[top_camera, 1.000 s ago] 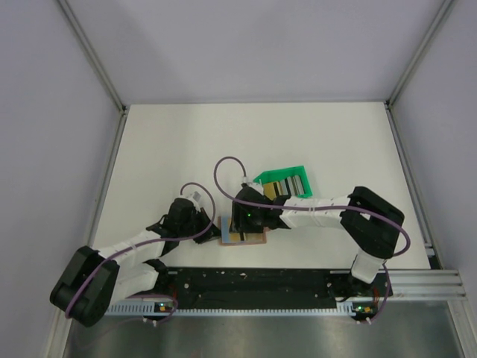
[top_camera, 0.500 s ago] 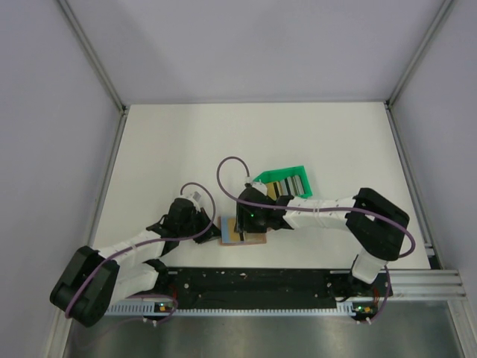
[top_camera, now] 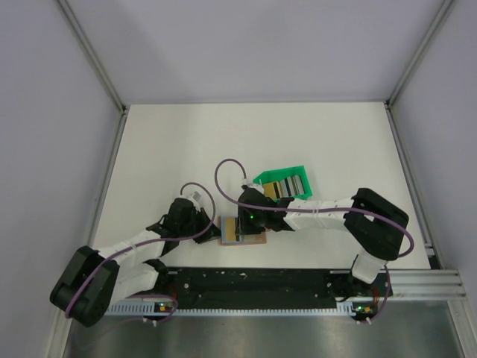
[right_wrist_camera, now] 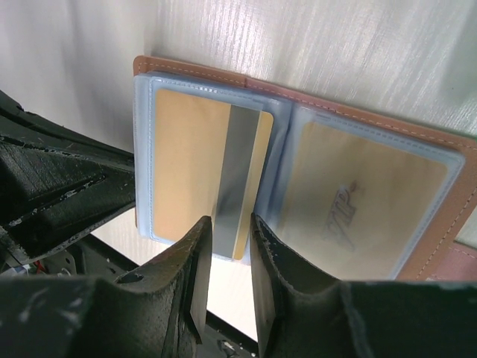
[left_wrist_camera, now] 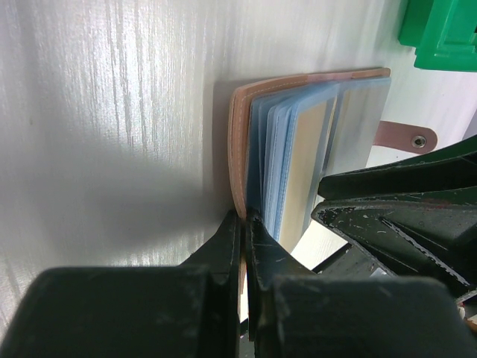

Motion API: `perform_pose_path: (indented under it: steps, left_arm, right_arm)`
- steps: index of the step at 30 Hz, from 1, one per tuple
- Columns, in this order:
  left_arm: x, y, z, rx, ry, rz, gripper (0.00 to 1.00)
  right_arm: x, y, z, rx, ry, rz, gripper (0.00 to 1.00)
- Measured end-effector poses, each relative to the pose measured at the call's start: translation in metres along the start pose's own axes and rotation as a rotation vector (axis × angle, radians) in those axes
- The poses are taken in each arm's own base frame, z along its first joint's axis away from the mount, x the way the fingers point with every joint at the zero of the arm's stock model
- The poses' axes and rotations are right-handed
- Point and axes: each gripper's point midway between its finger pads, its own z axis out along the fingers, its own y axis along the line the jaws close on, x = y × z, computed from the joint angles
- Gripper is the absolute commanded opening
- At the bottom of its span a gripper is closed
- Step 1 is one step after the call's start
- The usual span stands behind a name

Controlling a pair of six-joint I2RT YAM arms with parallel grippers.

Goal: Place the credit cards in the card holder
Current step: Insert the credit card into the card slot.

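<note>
The tan card holder (top_camera: 254, 238) lies open on the table near the front edge. My left gripper (left_wrist_camera: 244, 216) is shut on the holder's left cover (left_wrist_camera: 238, 134), pinning it. A yellow-gold card with a grey stripe (right_wrist_camera: 186, 164) lies in the holder's left clear sleeve, its near end sticking out. Another gold card (right_wrist_camera: 358, 201) sits in the right sleeve. My right gripper (right_wrist_camera: 229, 224) hovers over the protruding end, jaws narrowly apart, gripping nothing. More cards (top_camera: 281, 188) stand in the green tray (top_camera: 262, 179) behind.
The holder's strap with a snap (left_wrist_camera: 402, 136) lies on its right side. The green tray (left_wrist_camera: 447, 37) stands close behind the holder. The black rail (top_camera: 253, 283) runs along the front edge. My arms nearly meet over the holder.
My right gripper has shifted slightly left over the holder. The striped gold card now shows on the holder's left page, which looked blue before. My left arm has not moved.
</note>
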Motion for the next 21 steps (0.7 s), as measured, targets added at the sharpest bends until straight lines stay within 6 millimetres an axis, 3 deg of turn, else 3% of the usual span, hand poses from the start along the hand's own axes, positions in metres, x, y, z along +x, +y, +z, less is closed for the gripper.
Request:
perform_pose_path:
  steps: [13, 21]
  left_arm:
    - [0.0, 0.0, 0.0, 0.0, 0.0, 0.0, 0.0]
    - [0.0, 0.0, 0.0, 0.0, 0.0, 0.0, 0.0]
  right_arm:
    - [-0.006, -0.004, 0.002, -0.01, -0.057, -0.011, 0.26]
    - [-0.011, 0.001, -0.008, -0.066, -0.105, -0.019, 0.26]
